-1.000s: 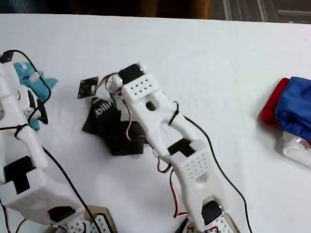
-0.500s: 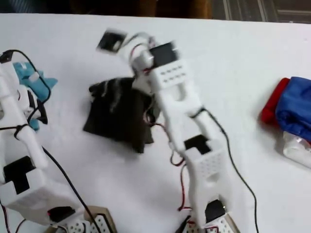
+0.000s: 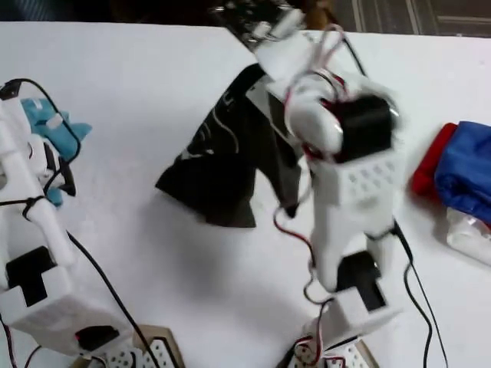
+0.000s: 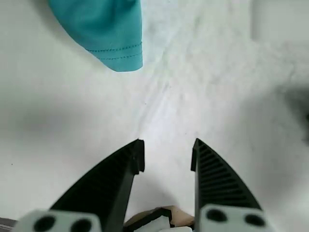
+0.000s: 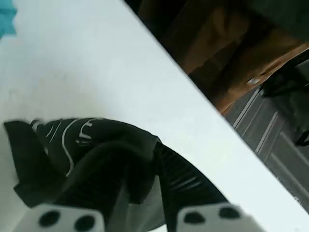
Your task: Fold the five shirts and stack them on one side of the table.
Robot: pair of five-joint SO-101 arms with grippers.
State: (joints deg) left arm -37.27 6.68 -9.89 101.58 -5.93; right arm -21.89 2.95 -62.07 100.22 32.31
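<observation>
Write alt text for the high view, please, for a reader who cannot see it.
The right gripper holds a black shirt up by one end, the other end trailing on the white table. The left arm sits at the left beside a teal shirt; a red shirt and a blue shirt lie together at the right.

Shirts counted: four. One black shirt [image 3: 222,169], one teal shirt [image 3: 57,130], one red shirt [image 3: 430,165], one blue shirt [image 3: 468,169]. One pale item [image 3: 468,234] just beside the blue one; can't tell whether it is a shirt, so I left it out of the tally.

Arms: two, both mine: left arm [image 3: 31,230], right arm [image 3: 353,199].

Grippers: two, one per arm: left gripper [image 4: 166,157], right gripper [image 5: 145,150]. Two fingers on each.

Tables: one white table [image 3: 153,69].
</observation>
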